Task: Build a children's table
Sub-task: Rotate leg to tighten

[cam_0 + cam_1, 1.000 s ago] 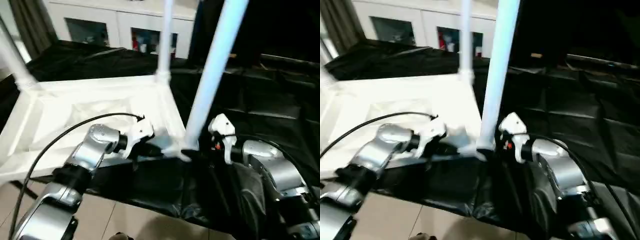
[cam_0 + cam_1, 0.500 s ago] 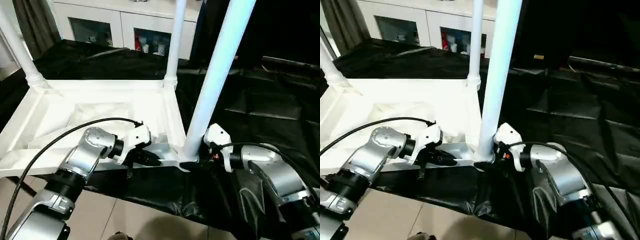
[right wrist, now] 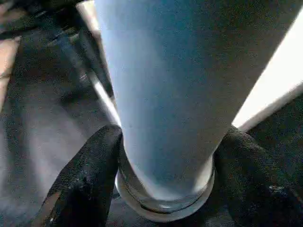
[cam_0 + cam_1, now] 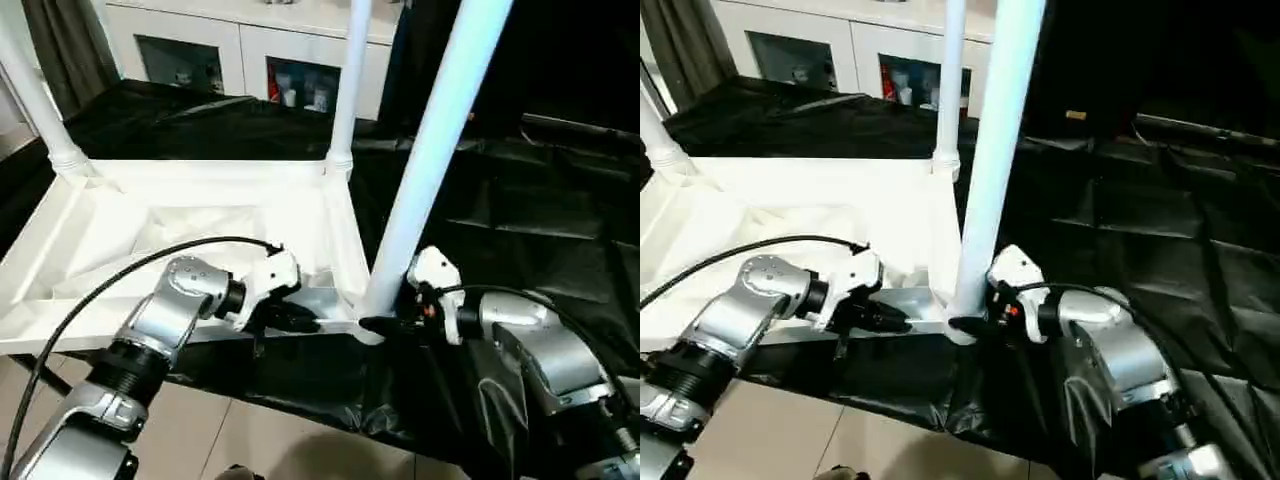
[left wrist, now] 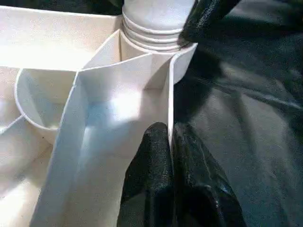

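The children's table top (image 4: 200,215) lies upside down on black cloth, ribbed underside up. Three white legs stand in its corner sockets: the near-right leg (image 4: 430,150), a far-right leg (image 4: 347,80) and a far-left leg (image 4: 35,100). My left gripper (image 4: 300,322) is shut on the top's thin front rim wall (image 5: 169,94), just beside the near-right socket. My right gripper (image 4: 385,323) sits at the base of the near-right leg (image 3: 165,85). One of its black fingers (image 3: 90,179) presses each side of the leg, just above the threaded collar.
Black cloth (image 4: 520,220) covers the work surface and hangs over its front edge above tiled floor (image 4: 250,440). A white cabinet with glass doors (image 4: 240,50) stands behind, with a dark curtain (image 4: 60,50) at the far left. A black cable (image 4: 120,270) loops over my left forearm.
My right gripper has moved in against the base of the near-right leg and its fingers have narrowed onto it. The left gripper keeps its hold on the rim. The camera shifted.
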